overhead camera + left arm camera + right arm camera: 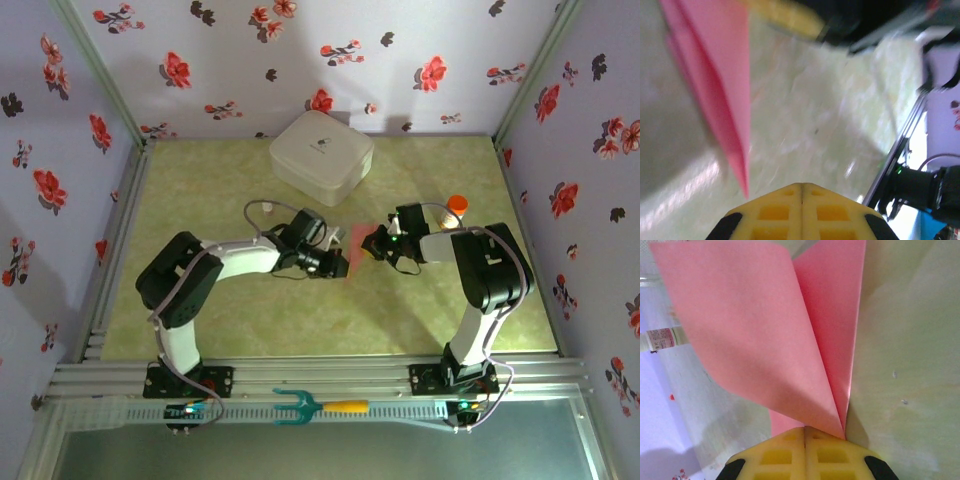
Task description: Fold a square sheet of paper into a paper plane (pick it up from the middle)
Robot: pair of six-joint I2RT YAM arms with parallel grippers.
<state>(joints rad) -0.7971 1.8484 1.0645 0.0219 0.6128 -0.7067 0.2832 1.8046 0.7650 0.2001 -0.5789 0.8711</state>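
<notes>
The pink-red sheet of paper (357,247) lies folded into a narrow pointed shape on the green table, between my two grippers. In the right wrist view the paper (755,335) rises as two folded layers that meet in a point at my fingertips (827,445). My right gripper (804,430) is shut, its tips pinching the paper's point. My left gripper (801,185) is shut with nothing in it. The paper's sharp tip (722,85) ends just left of it. In the top view the left gripper (338,265) and right gripper (374,245) flank the paper.
A white rounded box (321,155) stands at the back middle. An orange-capped bottle (456,207) stands behind the right arm; a small white bottle (660,338) shows at the left edge of the right wrist view. A teal and yellow tool (318,405) lies on the front rail.
</notes>
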